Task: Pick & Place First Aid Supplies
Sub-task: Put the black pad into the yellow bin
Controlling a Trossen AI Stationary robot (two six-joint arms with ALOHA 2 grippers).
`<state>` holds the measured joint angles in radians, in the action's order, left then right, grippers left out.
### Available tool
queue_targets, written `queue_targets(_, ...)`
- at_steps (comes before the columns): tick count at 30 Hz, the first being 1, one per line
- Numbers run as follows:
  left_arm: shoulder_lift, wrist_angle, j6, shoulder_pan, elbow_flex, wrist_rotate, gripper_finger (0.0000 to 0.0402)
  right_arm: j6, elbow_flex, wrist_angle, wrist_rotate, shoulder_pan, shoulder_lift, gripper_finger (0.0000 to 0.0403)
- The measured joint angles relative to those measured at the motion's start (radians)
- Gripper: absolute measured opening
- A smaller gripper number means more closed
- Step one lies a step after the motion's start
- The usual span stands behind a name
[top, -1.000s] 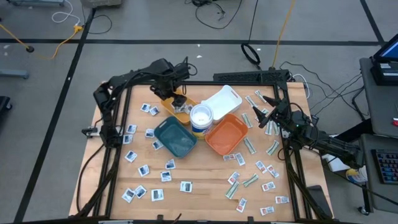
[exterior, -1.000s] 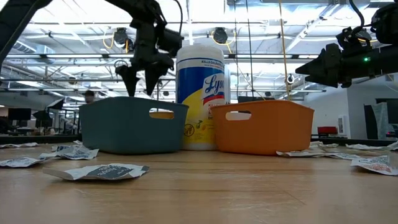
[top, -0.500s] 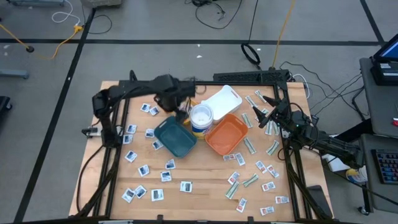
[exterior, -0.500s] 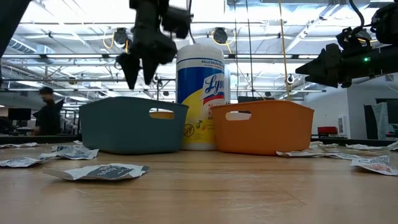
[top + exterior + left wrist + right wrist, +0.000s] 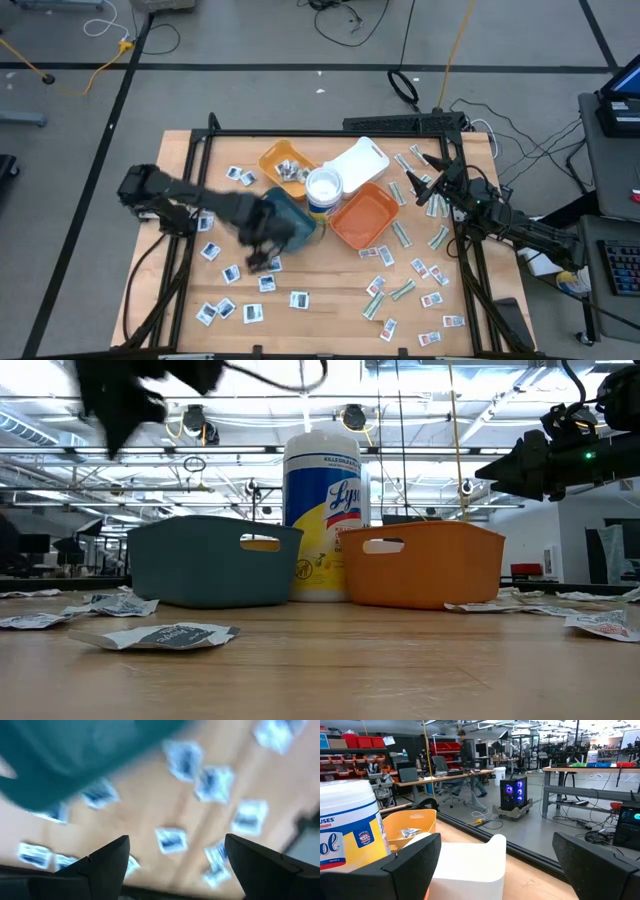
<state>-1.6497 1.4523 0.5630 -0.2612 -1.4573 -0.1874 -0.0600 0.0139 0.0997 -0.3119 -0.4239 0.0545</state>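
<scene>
While released, left end effector [image 5: 262, 243] hovers above scattered first aid supplies [image 5: 232, 273], beside teal tray [image 5: 290, 222].

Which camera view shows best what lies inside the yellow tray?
The high view: it looks straight down into the yellow tray and shows packets lying in it. The right wrist view shows one wall and one packet. In the low view only a sliver shows; the left wrist view misses it.
</scene>
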Motion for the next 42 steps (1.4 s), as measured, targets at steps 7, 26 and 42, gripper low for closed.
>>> queue_targets(7, 0.0, -0.037, 0.046, -0.293, 0.004, -0.054, 0.0333, 0.0, 0.0, 0.0, 0.0, 0.0, 0.0, 0.0377)
queue_targets(26, -0.087, -0.188, 0.125, -0.599, 0.117, -0.137, 0.0333, 0.0, 0.0, 0.0, 0.0, 0.0, 0.0, 0.0377)
queue_targets(42, -0.164, -0.513, 0.163, -0.632, 0.41, -0.133, 0.0333, 0.0, 0.0, 0.0, 0.0, 0.0, 0.0, 0.0377)
